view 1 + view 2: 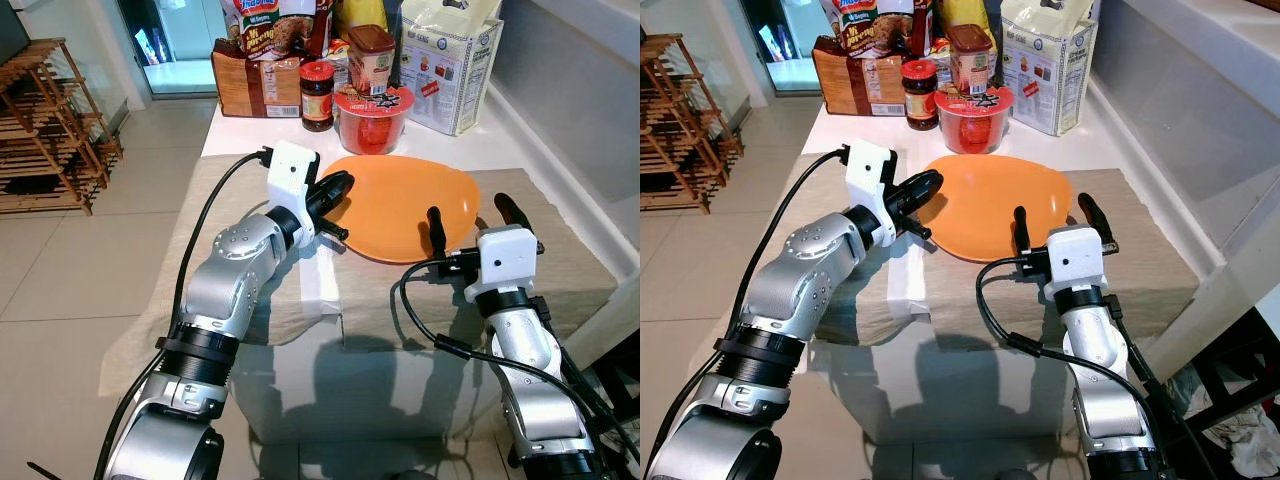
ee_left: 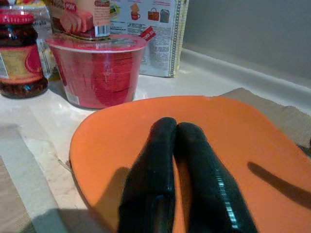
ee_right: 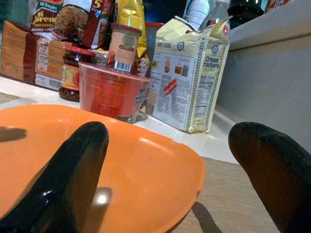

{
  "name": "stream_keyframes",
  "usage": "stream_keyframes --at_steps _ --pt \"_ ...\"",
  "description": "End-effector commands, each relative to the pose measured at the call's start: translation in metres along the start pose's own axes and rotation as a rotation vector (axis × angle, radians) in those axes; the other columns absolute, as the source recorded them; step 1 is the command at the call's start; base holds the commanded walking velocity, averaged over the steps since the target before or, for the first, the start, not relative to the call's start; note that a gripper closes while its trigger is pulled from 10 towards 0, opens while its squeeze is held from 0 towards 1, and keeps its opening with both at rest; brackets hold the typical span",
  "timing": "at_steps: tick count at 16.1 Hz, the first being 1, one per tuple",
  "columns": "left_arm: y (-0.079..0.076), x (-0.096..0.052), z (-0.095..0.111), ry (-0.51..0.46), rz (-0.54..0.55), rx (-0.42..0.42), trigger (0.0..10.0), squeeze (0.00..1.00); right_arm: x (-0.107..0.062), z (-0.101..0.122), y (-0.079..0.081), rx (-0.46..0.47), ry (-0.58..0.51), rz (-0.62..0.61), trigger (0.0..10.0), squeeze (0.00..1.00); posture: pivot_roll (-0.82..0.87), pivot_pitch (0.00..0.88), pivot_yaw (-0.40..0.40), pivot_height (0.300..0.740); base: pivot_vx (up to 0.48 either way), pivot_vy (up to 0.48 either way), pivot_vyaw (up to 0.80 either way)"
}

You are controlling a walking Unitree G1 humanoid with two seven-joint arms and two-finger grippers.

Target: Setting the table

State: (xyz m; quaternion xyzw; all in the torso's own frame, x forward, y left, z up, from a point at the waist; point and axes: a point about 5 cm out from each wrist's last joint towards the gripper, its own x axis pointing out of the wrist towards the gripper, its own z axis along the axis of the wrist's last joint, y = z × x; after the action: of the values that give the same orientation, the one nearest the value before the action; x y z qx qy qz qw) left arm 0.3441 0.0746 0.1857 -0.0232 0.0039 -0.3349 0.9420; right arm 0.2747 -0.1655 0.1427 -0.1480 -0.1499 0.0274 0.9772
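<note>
An orange plate (image 1: 405, 205) lies on the beige table runner (image 1: 560, 262), partly over the white tabletop. My left gripper (image 1: 337, 186) reaches in from the left with its fingers (image 2: 170, 160) pressed together, their tips over the plate's (image 2: 218, 136) left edge and nothing between them. My right gripper (image 1: 472, 213) stands open at the plate's near right rim, one finger (image 3: 73, 174) over the plate (image 3: 146, 165) and the other finger (image 3: 277, 170) out over the runner.
Behind the plate stand a red noodle cup (image 1: 373, 118), a dark jar (image 1: 316, 95), snack packets (image 1: 258, 75) and a cracker bag (image 1: 455, 65). A wall ledge runs along the right. A wooden rack (image 1: 45, 130) stands on the tiled floor at left.
</note>
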Motion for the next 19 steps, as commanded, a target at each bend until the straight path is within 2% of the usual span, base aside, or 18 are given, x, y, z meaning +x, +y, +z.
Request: stream_keyframes --at_steps 1,2,3,5,7,11,14,19 --pt "0.002 0.001 0.000 0.011 -0.004 0.040 0.0 0.00 -0.001 0.002 -0.002 -0.002 0.000 -0.004 10.0 0.00 -0.12 0.000 0.078 0.736 0.000 0.000 0.00" --pt "0.000 0.002 0.001 0.014 -0.036 0.111 0.0 0.00 0.000 0.004 -0.002 -0.001 -0.004 -0.004 10.0 0.00 -0.13 0.000 0.080 0.736 0.000 0.000 0.00" --pt "0.000 0.004 0.002 0.020 -0.041 0.178 10.0 0.00 0.003 0.007 -0.003 0.000 -0.015 -0.010 10.0 0.00 -0.13 0.000 0.080 0.736 0.000 0.000 0.00" --pt "0.004 0.011 0.004 0.029 -0.039 0.261 10.0 0.00 0.007 0.010 -0.006 0.019 -0.015 -0.033 10.0 0.00 -0.13 0.000 0.080 0.736 0.000 0.000 0.00" --pt "0.004 0.016 0.005 0.041 -0.048 0.300 10.0 0.00 0.009 0.009 -0.008 0.040 -0.003 -0.053 10.0 0.00 -0.13 0.000 0.080 0.736 0.000 0.000 0.00" --pt "0.007 0.025 0.003 0.071 -0.065 0.320 10.0 0.00 0.012 0.009 -0.009 0.058 0.005 -0.057 10.0 0.00 -0.13 0.000 0.084 0.736 0.000 0.000 0.00" --pt "0.012 0.024 -0.007 0.135 -0.061 0.330 10.0 0.00 0.011 0.008 -0.011 0.089 0.020 -0.077 10.0 0.00 -0.13 0.000 0.086 0.736 0.000 0.000 0.00" --pt "0.010 0.025 -0.010 0.148 -0.092 0.336 10.0 0.00 0.012 0.008 -0.012 0.097 0.025 -0.075 10.0 0.00 -0.13 0.000 0.085 0.736 0.000 0.000 0.00"
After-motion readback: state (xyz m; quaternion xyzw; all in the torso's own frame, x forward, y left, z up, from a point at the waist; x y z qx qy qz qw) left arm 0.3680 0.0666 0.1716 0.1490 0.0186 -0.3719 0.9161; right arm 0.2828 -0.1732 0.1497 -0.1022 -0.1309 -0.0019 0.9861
